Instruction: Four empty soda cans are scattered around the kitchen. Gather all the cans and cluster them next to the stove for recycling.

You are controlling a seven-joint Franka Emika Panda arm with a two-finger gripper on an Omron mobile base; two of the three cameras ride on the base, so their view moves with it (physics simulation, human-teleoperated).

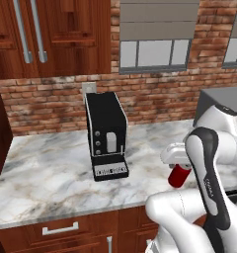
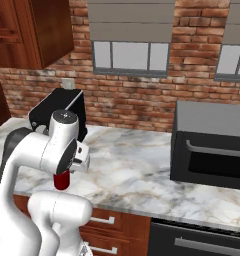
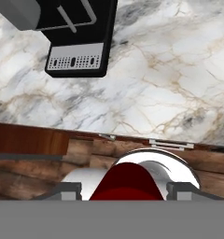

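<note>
I have a red soda can clamped between the fingers in front of the marble bench, and next I judge it needs carrying toward the stove.

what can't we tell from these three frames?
- Red soda can: top half hidden by the hand in both base views; cut off at the bottom edge of the hand view.
- Gripper: fingers flank the can; actual contact is not readable.
- Coffee machine: half hidden by the arm in the right base view.
- Black appliance: cut by the right edge.
</note>
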